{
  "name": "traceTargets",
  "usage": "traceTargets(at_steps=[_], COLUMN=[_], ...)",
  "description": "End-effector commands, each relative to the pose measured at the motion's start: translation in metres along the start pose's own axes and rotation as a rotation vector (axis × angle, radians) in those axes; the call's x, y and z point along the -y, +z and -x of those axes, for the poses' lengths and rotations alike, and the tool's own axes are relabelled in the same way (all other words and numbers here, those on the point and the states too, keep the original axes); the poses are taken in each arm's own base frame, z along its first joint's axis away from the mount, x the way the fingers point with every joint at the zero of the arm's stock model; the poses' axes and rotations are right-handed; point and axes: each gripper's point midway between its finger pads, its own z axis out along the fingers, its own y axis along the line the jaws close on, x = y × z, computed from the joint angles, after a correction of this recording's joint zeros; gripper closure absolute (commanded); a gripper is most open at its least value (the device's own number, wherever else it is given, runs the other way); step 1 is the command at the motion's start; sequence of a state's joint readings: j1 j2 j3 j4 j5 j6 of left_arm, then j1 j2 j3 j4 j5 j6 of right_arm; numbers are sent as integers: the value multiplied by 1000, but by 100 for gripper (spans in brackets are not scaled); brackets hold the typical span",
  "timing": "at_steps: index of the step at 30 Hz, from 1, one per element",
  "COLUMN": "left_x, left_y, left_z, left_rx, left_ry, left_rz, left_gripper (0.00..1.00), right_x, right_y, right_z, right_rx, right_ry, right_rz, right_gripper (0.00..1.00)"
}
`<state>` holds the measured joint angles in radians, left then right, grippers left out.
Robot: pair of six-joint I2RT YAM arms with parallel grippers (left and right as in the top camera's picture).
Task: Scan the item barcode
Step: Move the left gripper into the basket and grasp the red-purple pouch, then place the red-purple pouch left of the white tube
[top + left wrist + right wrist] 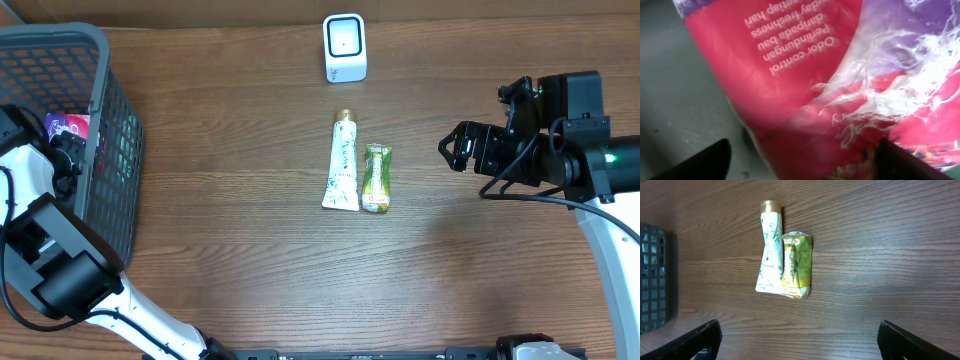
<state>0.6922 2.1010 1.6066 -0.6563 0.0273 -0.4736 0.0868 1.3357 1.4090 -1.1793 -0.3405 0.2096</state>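
A red and purple plastic packet (805, 65) with white print fills the left wrist view; from overhead it shows as a purple patch (66, 127) inside the basket. My left gripper (804, 150) is down in the basket with the packet between its fingers. The left finger (705, 162) stands clear of the packet and the right finger (905, 162) is at its edge, so the jaws are open. The white barcode scanner (345, 47) stands at the table's far middle. My right gripper (452, 148) hovers open over bare wood at the right, holding nothing.
The dark mesh basket (60, 40) takes up the far left of the table. A white tube with a gold cap (343, 160) and a green sachet (377, 178) lie side by side at the centre, also seen from the right wrist as tube (770, 250) and sachet (796, 265).
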Motion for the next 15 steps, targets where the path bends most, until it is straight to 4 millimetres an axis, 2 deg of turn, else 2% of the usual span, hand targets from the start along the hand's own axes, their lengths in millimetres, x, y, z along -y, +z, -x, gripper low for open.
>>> traceTargets(at_steps=[1,2,6,9,12,15], left_x=[-9,-9,-7,-1,12,21], left_y=[18,18,15,5,-21,-66], left_z=[-9,-9,-13,-16,-12,2], left_rx=[-27,-28,-48,-67,-65,-18], left_ry=[11,11,11,18,60,84], left_rz=[53,53,40,5,-53,-80], left_gripper=[78,96,96,96,96,96], right_x=[-5,-5,-4,-4,-4,-4], right_y=[-3,-3,-3,-3,-3,-3], right_z=[4,4,4,4,4,4], right_rx=[13,13,13,13,14,14], right_ry=[-3,-3,-3,-4,-4,-4], right_rz=[11,11,11,11,11,11], right_gripper=[0,0,0,0,0,0])
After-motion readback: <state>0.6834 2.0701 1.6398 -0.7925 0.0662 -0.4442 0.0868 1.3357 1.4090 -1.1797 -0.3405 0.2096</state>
